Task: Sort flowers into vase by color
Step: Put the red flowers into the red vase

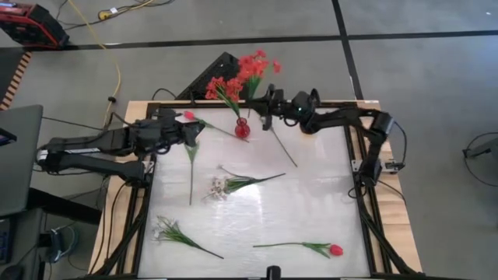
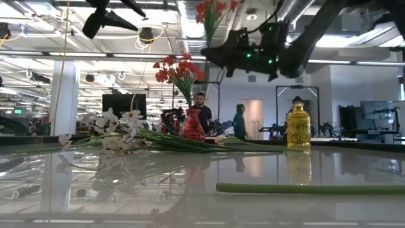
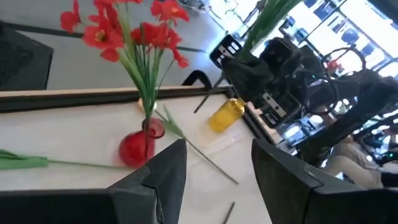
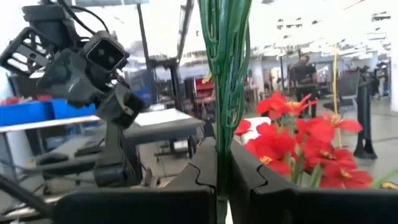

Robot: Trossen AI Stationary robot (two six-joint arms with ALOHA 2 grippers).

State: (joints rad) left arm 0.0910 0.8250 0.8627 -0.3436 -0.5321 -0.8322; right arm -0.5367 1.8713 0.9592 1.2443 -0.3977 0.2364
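Left tool (image 1: 189, 137): I am holding my fingers (image 3: 168, 171) apart with nothing between them, hovering over the tabletop (image 1: 311, 202) just beside the red vase (image 1: 242, 128).
Right tool (image 1: 268, 109): I am clamping my fingers (image 4: 205, 168) on the green stems (image 4: 225, 74) of a red blossom cluster (image 1: 254, 65), holding it up above the far edge of the tabletop, near the red vase.
Red vase: it is standing at the far side of the tabletop, carrying a bunch of red blossoms (image 3: 121, 28).
Yellow vase (image 2: 299, 127): it is standing apart from the red one, holding no flowers.
Loose flowers: a red tulip (image 1: 335, 250) is lying at the near right; white sprays (image 1: 166, 230) and a cream bunch (image 1: 219, 187) are lying at the near left and middle; another red tulip (image 1: 188, 115) is lying beside my left tool.
Writing: I am reading no brand or label anywhere.
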